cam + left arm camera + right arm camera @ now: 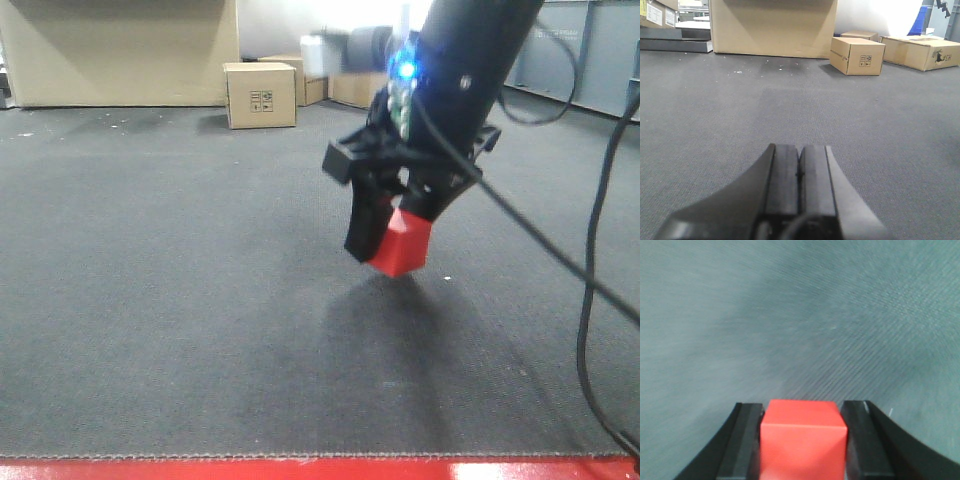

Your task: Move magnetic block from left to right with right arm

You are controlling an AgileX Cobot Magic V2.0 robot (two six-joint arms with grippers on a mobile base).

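The right gripper (395, 235) clamps the small bright-red magnetic cube (402, 243) above the grey carpeted table (180, 300), right of centre; placement remains, and the left gripper (800, 175) is closed empty.

Seen from the right wrist: red block (803, 440) clamped in the gripper (804, 442), black fingers (742, 445) pressed flat against its left and right faces; top face square to the camera, edges sharp; grey carpet (800, 315) beyond, weave streaked and blurred; block's lower part cut off by the frame.
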